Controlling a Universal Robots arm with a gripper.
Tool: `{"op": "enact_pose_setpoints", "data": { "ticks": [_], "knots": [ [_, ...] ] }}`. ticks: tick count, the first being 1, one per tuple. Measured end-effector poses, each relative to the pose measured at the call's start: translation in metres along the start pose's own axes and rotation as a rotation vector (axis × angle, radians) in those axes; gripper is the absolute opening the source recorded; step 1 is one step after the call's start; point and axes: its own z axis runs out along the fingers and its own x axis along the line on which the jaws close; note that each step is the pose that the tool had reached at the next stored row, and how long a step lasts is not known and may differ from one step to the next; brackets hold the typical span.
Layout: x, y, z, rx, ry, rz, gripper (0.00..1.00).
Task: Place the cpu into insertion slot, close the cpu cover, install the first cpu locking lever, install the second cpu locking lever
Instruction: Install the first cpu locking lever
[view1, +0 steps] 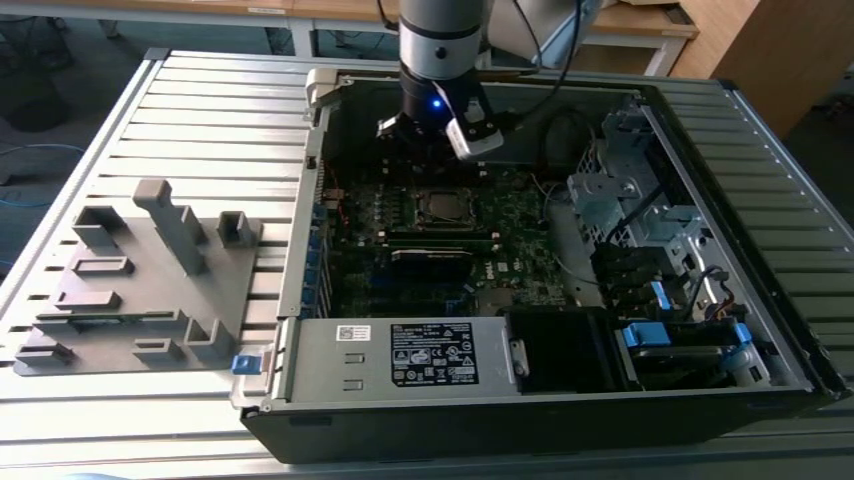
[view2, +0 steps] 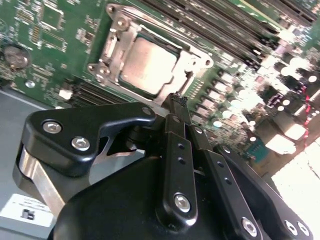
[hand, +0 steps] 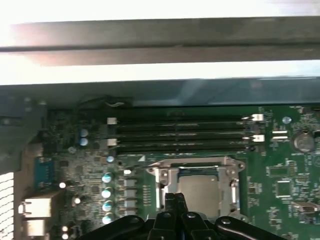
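The cpu (view2: 149, 62) lies flat in the insertion slot (view2: 114, 25), its dull silver top facing up. The cpu cover (view2: 196, 64) is a silvery frame lying down around the chip, which shows through its window. In both wrist views my gripper (view2: 176, 100) is shut with nothing between its black fingers, its tips hovering just off one edge of the socket. In the first wrist view the cpu (hand: 201, 192), the cpu cover (hand: 165, 176) and my gripper (hand: 175, 198) sit close together. The exterior view has the gripper (view1: 424, 155) over the board, just behind the insertion slot (view1: 441, 205).
The open computer case (view1: 300, 250) lies on a slatted metal table (view1: 200, 120). Long black memory slots (hand: 180, 135) run beside the socket. A labelled power supply box (view1: 400, 355) is at the case front, drive bays (view1: 641, 210) at the exterior view's right, a grey fixture (view1: 134, 290) at its left.
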Motion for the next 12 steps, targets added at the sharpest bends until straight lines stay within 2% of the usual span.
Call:
{"op": "enact_pose_setpoints", "data": {
  "ticks": [8,12],
  "knots": [
    [0.0165,-0.0032,-0.0003,-0.0004,-0.0071,0.0,0.11],
    [0.0176,-0.0034,-0.0006,-0.0003,-0.0078,0.0,0.11]
  ]
}}
